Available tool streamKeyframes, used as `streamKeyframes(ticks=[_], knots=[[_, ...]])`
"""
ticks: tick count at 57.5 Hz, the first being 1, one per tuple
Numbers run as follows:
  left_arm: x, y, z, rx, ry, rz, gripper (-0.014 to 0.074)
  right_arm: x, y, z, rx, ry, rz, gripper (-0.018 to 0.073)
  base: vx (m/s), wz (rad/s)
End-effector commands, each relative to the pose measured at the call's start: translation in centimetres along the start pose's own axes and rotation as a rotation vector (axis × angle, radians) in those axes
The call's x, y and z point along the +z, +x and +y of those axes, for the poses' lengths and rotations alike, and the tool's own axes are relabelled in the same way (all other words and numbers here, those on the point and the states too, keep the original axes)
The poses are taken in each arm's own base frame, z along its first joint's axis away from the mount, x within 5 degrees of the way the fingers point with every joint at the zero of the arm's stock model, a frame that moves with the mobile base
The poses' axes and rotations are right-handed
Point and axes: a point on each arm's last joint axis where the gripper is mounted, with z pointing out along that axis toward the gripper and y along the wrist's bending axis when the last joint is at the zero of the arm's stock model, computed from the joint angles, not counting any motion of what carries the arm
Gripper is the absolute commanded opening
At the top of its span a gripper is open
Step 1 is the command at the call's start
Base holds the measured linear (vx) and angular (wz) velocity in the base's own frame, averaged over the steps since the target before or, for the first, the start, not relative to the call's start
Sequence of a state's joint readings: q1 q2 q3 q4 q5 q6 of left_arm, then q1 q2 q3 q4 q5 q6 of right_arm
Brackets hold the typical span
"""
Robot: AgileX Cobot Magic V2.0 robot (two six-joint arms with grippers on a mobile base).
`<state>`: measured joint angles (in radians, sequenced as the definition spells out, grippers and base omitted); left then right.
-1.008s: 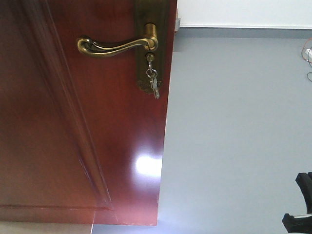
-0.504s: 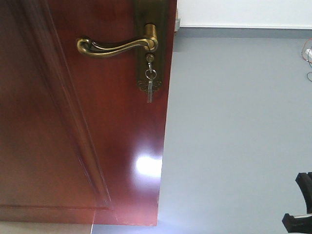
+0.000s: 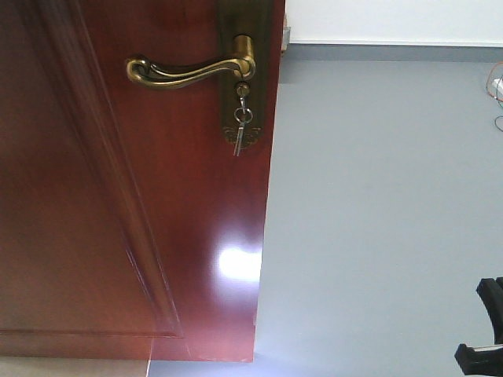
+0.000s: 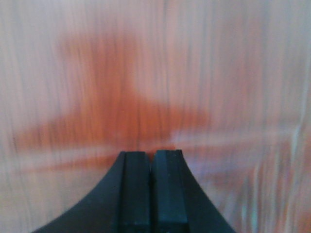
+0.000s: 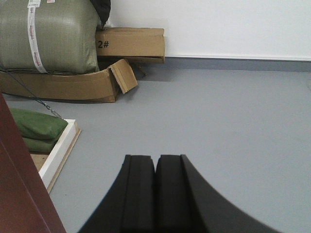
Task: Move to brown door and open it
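The brown door (image 3: 126, 188) fills the left of the front view, standing ajar against grey floor (image 3: 377, 220). Its brass lever handle (image 3: 189, 71) sits near the door's upper free edge. Below the handle, the keys (image 3: 240, 133) have swung leftward from a second ago. Left gripper (image 4: 150, 194), jaws pressed together, faces the door's wood up close; right gripper (image 5: 155, 194), jaws likewise together, holds nothing.

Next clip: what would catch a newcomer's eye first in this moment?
The glossy brown door fills the left half of the front view, with a curved brass handle near its top edge and keys dangling from the lock below it. Grey floor opens to the right. The left gripper sits shut right against blurred wood.
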<state>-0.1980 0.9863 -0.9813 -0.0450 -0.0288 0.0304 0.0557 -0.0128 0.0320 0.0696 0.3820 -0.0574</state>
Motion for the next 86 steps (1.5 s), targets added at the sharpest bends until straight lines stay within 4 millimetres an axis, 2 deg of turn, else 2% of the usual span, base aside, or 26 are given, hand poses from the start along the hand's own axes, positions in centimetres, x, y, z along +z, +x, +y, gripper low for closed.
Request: streamKeyframes(ticks=[1, 18, 37, 42, 49, 69, 81, 86], knots=[[-0.4, -2.3, 0.0, -0.009, -0.001, -0.151, -0.0003, 0.0, -0.6, -0.1, -0.014, 0.009, -0.082, 0.0, 0.0, 0.0], [-1.0, -2.3, 0.0, -0.011, 0.0, -0.111, -0.0003, 0.0, -0.6, -0.1, -0.014, 0.009, -0.082, 0.0, 0.0, 0.0], [-6.0, -3.1, 0.6, 0.069, -0.042, -0.003, -0.0003, 0.0, -0.6, -0.1, -0.014, 0.008, -0.08, 0.0, 0.0, 0.0], [-7.6, -2.5, 0.9, 0.072, -0.068, -0.024, -0.0003, 0.0, -0.6, -0.1, -0.014, 0.008, -0.08, 0.0, 0.0, 0.0], [-9.6, -0.7, 1.2, 0.069, -0.095, -0.047, -0.0003, 0.0, -0.6, -0.1, -0.014, 0.008, -0.08, 0.0, 0.0, 0.0], [-15.3, 7.8, 1.0, 0.035, -0.121, -0.097, -0.0003, 0.0, -0.6, -0.1, -0.014, 0.008, -0.08, 0.0, 0.0, 0.0], [-17.3, 12.7, 0.9, 0.037, -0.123, -0.109, -0.0003, 0.0, -0.6, -0.1, -0.014, 0.008, -0.08, 0.0, 0.0, 0.0], [-17.9, 15.3, 0.9, 0.001, -0.122, -0.088, -0.0003, 0.0, -0.6, -0.1, -0.014, 0.008, -0.08, 0.0, 0.0, 0.0]])
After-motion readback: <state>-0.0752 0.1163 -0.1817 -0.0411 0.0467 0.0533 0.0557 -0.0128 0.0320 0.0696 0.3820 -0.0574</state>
